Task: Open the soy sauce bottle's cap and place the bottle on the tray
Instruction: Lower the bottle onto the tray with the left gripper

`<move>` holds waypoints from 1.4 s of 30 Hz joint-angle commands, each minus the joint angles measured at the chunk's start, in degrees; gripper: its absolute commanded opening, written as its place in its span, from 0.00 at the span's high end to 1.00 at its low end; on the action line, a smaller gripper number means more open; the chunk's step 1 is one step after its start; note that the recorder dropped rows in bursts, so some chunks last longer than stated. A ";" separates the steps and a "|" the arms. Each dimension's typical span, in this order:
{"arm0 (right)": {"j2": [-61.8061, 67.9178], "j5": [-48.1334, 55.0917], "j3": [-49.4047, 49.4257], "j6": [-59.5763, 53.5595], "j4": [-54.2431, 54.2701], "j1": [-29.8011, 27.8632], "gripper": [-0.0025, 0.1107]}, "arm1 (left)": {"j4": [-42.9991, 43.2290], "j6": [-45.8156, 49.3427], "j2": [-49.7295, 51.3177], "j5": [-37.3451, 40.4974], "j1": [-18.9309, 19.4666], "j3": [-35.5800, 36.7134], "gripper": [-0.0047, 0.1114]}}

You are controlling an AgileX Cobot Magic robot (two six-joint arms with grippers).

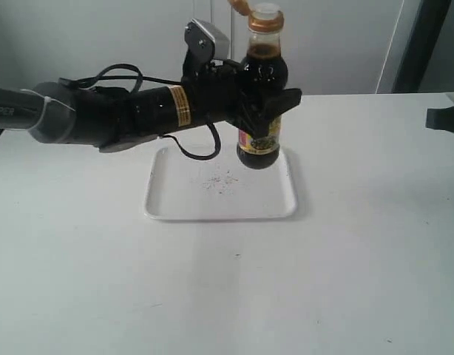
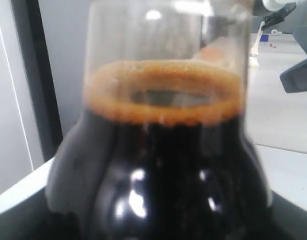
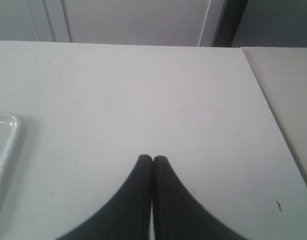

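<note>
My left gripper (image 1: 268, 107) is shut on the soy sauce bottle (image 1: 265, 70) and holds it upright in the air over the back right part of the white tray (image 1: 175, 203). The grip is round the bottle's middle, just above the red-and-yellow label (image 1: 258, 142). The orange cap (image 1: 240, 6) is flipped open to the side of the spout. The left wrist view is filled by the bottle (image 2: 168, 175), dark liquid with a foam ring. My right gripper (image 3: 152, 159) is shut and empty, raised over bare table at the far right (image 1: 445, 118), well away from the bottle.
The tray has dark specks at its centre (image 1: 221, 181), and its corner shows in the right wrist view (image 3: 3, 135). A seam between two tabletops (image 3: 273, 110) runs to the right of the right gripper. A wall stands behind the table.
</note>
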 commanded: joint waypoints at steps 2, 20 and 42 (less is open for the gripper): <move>-0.12 -1.24 0.25 -2.24 -0.61 3.12 0.98 | -2.07 -0.61 -2.01 -7.80 5.16 1.38 0.96; -0.12 -0.74 0.25 -3.02 -0.48 4.36 0.98 | -9.74 6.51 4.11 -8.83 8.77 2.90 0.96; -0.12 -0.87 0.25 -3.02 -0.39 4.36 0.98 | -13.93 11.63 9.96 -8.83 8.65 2.90 0.96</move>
